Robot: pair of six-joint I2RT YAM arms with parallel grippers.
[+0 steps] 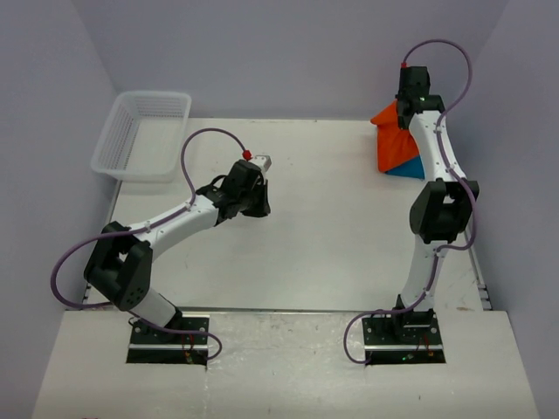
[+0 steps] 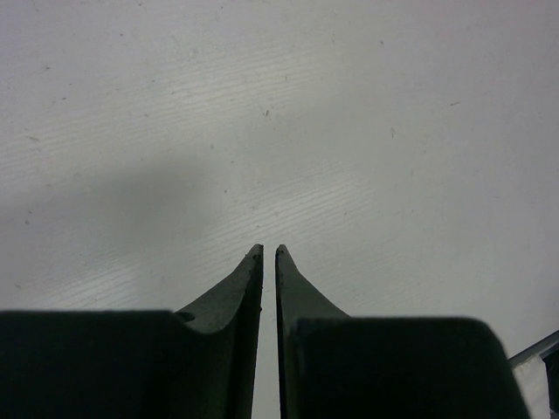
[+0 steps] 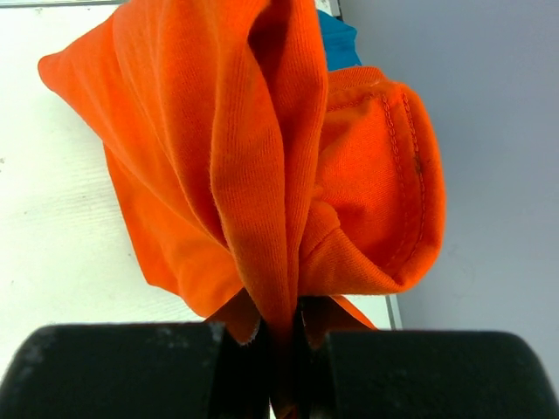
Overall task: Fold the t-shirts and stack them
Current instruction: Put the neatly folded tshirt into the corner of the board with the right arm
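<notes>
The orange-red t-shirt (image 1: 394, 140) hangs bunched at the table's far right corner, lifted by my right gripper (image 1: 407, 106), which is shut on a fold of it. In the right wrist view the cloth (image 3: 262, 157) fills the middle of the frame, pinched at my right gripper (image 3: 284, 349). The teal-blue t-shirt (image 1: 408, 167) lies under and beside it; a small patch also shows in the right wrist view (image 3: 336, 39). My left gripper (image 1: 256, 209) hovers over the bare table's middle left. In its wrist view the left gripper (image 2: 269, 251) is shut and empty.
A white plastic mesh basket (image 1: 144, 133) stands at the table's far left corner. The white table (image 1: 332, 236) ends at a wall close behind the shirts. The table's right edge runs just past the right arm (image 1: 437, 209).
</notes>
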